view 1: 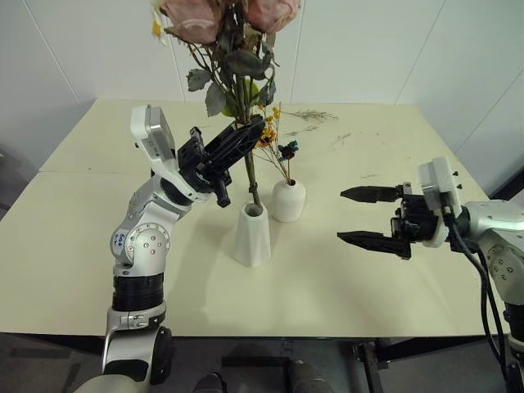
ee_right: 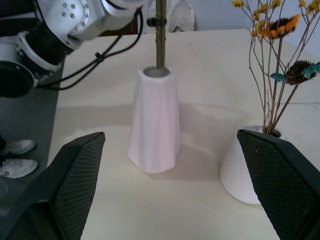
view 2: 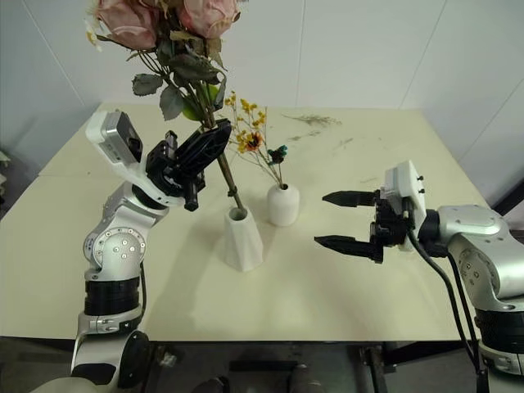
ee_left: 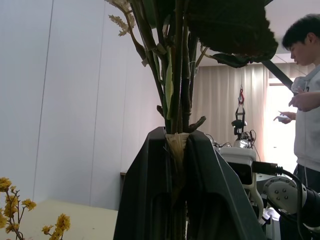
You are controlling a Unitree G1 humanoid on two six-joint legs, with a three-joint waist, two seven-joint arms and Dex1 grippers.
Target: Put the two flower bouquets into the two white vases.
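Bouquets: two; rose bouquet (view 1: 219, 49) clamped in left tool (view 1: 233, 147), stem tip in faceted vase (view 1: 252, 236) at centre; yellow spray (view 1: 274, 147) stands in rounded vase (view 1: 288, 201); right tool (view 1: 364, 215) open, empty.

Even bright light, soft shadows; window (ee_left: 280, 107) backlit, overexposed.

Two vases mid-table: taller vase (view 1: 252, 234) and rounded vase (view 1: 288, 200) stand just beside each other, little gap between. Rose bouquet (view 1: 225, 49) and left gripper (view 1: 237, 141) block above. Table (view 1: 368, 270) open toward right gripper (view 1: 366, 215), jaws spread.
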